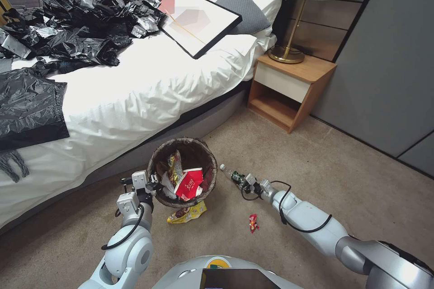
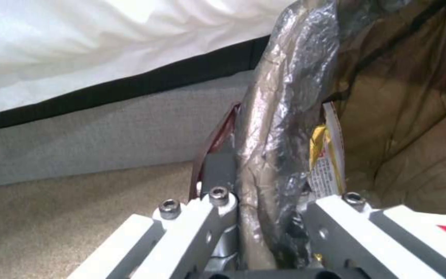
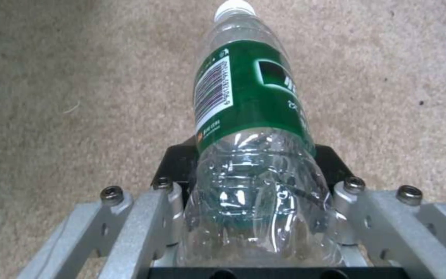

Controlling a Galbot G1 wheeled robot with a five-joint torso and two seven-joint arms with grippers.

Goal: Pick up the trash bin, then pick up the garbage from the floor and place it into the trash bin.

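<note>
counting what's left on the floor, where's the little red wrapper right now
In the head view the red wrapper lies on the carpet, right of the trash bin and the yellow snack bag, just in front of the right arm's forearm.

- I see a bed (image 1: 149,76) with black bags (image 1: 68,31) and a framed picture (image 1: 194,13) on it.
- My view includes a nightstand (image 1: 294,90) bearing a lamp (image 1: 303,4).
</note>
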